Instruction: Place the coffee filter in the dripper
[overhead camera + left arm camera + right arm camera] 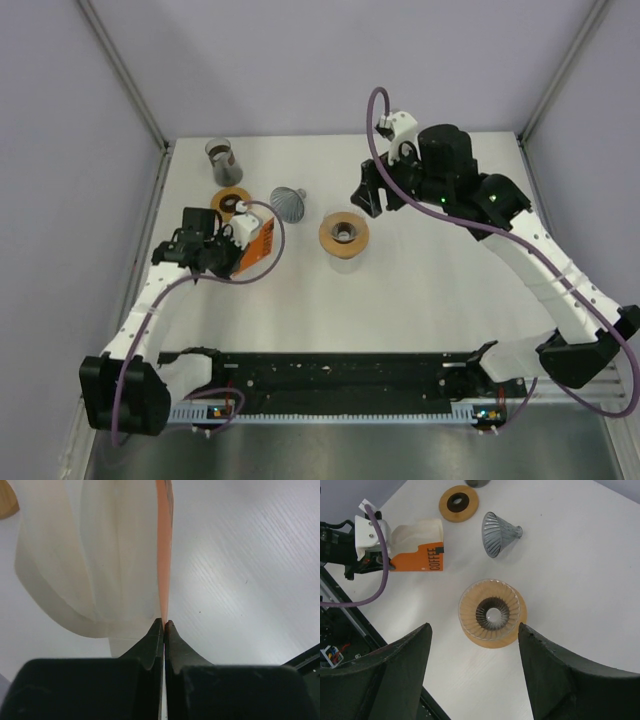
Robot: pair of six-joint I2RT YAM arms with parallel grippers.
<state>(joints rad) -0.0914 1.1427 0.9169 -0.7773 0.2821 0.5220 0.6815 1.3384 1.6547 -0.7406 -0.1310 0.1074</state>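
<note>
Coffee filter pack, an orange sleeve of white papers, is held edge-on by the left hand, fingers clamped together on its orange edge. Its length points away from that hand. The dripper stands on the desk to the pack's right. The right hand hovers above the dripper, fingers apart.

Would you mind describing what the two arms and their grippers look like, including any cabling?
Both the left arm and right arm have white links, black joints and black bases, each trailed by a purple cable. Small green lights dot the right arm. The left gripper and right gripper have matte black, tapering jaws behind white wrist blocks.
</note>
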